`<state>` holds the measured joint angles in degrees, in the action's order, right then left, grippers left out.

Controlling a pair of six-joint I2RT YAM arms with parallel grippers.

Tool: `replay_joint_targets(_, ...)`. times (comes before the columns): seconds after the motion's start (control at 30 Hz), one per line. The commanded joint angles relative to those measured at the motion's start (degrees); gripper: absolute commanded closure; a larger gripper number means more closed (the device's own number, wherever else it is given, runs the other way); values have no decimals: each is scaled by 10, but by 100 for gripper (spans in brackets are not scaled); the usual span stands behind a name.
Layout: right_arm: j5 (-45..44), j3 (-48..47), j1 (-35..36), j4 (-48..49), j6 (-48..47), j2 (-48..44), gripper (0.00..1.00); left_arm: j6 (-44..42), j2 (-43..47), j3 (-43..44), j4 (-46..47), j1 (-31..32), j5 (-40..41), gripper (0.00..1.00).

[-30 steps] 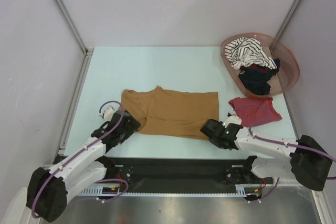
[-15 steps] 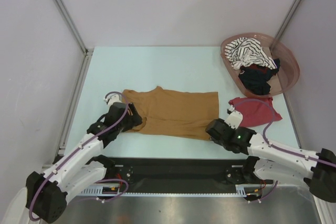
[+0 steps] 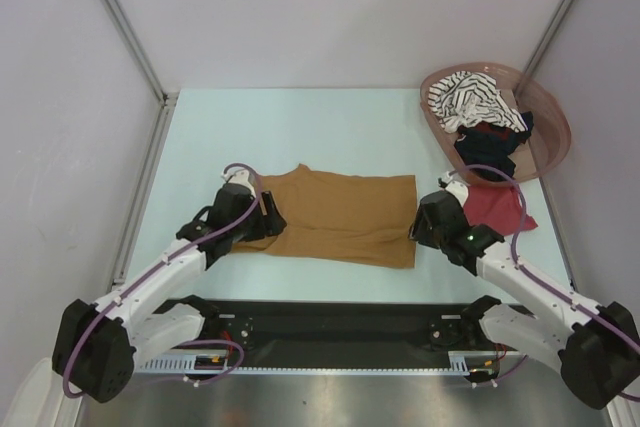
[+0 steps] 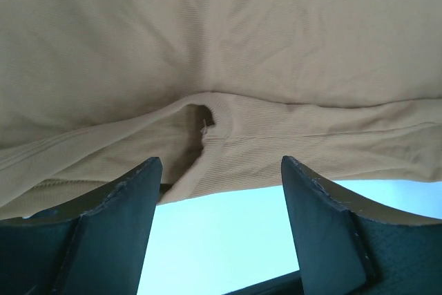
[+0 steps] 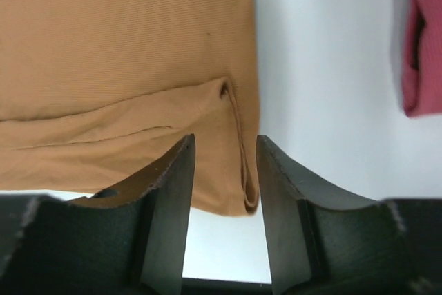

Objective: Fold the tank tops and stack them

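Mustard-brown tank top (image 3: pixel 335 215) lies spread flat on the pale counter (image 3: pixel 300 127), about mid-width and toward the near edge, its long side running left to right.

Left hand (image 3: pixel 268 215) sits at the garment's left end, over the cloth's edge. In the wrist view its fingers (image 4: pixel 117 222) stand wide apart; a ribbed, doubled hem lies between them, with a small dark gap where the layers part. Bare counter shows just below the hem. Neither finger is seen pressing the cloth; nothing is gripped.

Right hand (image 3: pixel 420 221) sits at the opposite end of the same garment. In the wrist view its fingers (image 5: pixel 169 202) stand at a narrower, middling gap, astride the right-hand edge near the near corner; a turned-over flap of cloth runs into the gap, with a strip of counter on its right. The inner faces of the fingers stand clear of the cloth on both sides; no grip visible.

Dark red tank top (image 3: pixel 497 209) lies on the counter just right of the right hand, partly behind that arm; bare counter separates it from the mustard cloth.

Pinkish-brown basket (image 3: pixel 552 117) stands at the far right corner. The striped top (image 3: pixel 470 97) is heaped in its far side; the black top (image 3: pixel 487 154) is bunched at its near side.
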<state>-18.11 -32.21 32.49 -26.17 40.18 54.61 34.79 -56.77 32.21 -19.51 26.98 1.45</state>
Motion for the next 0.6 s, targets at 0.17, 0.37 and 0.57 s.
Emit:
replay_joint_targets(0.17,101,-23,-19,103,-68,69,56,-33,-49,11,61,2,-50,28)
replay_joint_targets(0.37,104,-19,-25,132,-85,110,51,-40,-81,8,82,1,-51,28)
replay_joint_targets(0.57,96,-22,-32,148,-99,153,45,-51,-107,8,94,1,-60,29)
